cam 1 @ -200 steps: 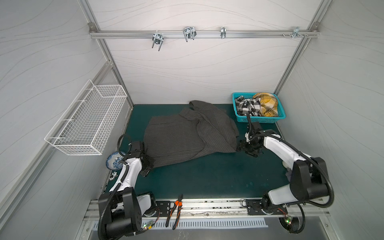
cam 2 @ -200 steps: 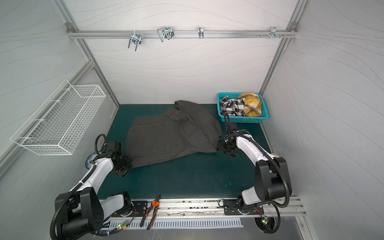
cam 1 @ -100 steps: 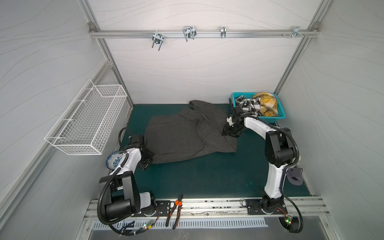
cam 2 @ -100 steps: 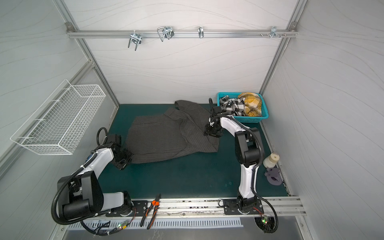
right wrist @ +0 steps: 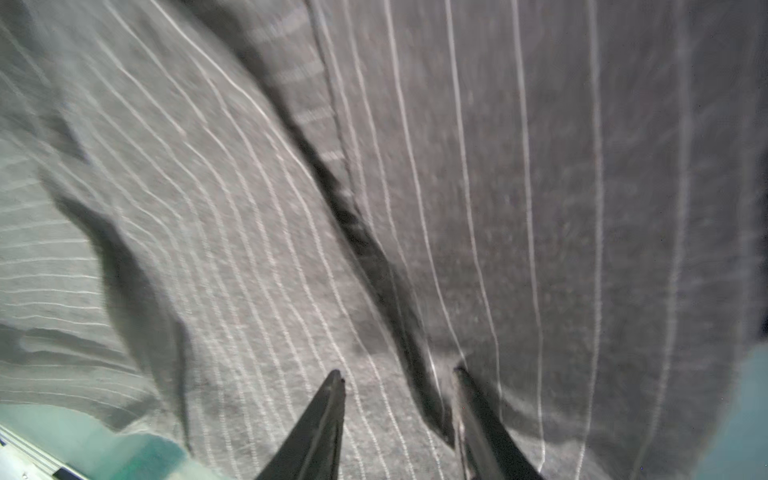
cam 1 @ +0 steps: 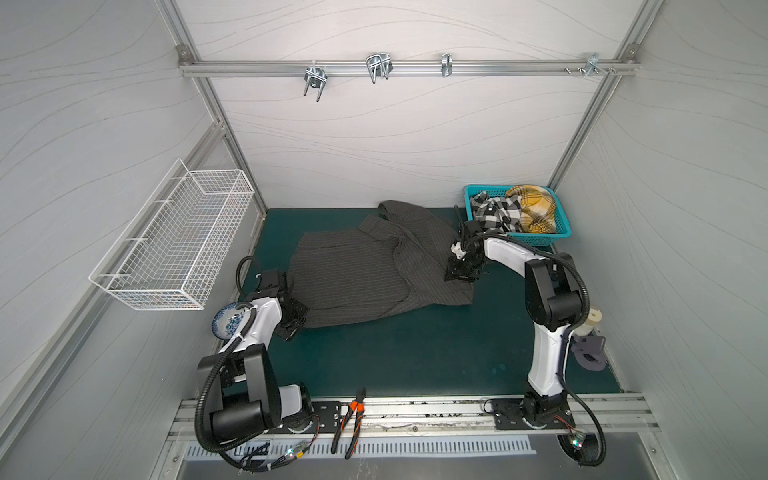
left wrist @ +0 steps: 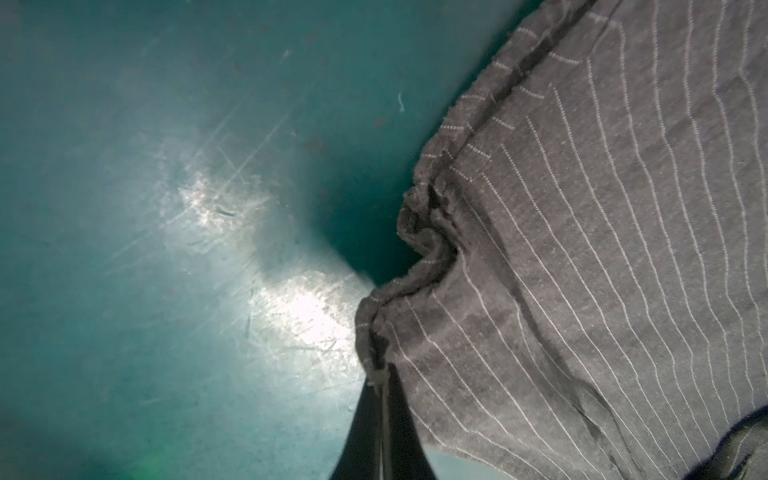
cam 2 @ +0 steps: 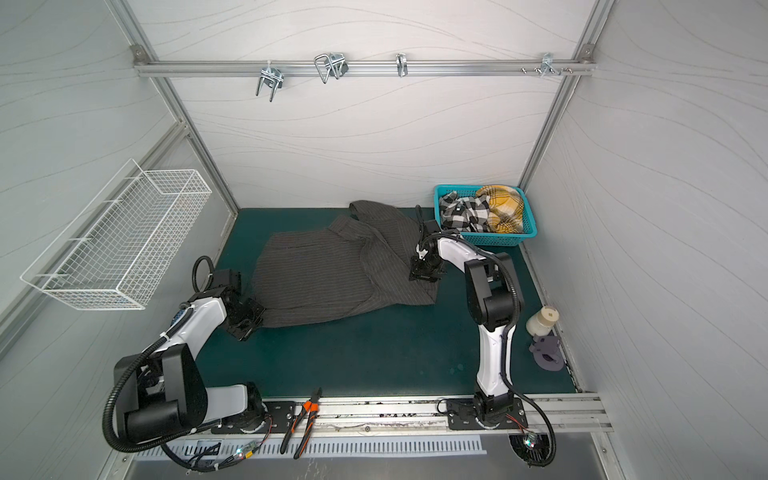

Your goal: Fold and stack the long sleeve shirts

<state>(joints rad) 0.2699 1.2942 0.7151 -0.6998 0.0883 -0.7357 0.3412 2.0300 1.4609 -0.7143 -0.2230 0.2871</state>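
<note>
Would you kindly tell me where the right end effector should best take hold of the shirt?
Grip the fold edge on the right half of the shirt, coming straight down from above: the overlapping panel makes a raised ridge on otherwise flat cloth, and the right end effector stands open astride it.

In both top views the whole scene is seen from high above the near edge, facing down toward the far wall (cam 1: 374, 145); almost the same field is shared. The shirt (cam 1: 357, 274) is viewed very closely by both wrist cameras, its left edge and its right side respectively.
</note>
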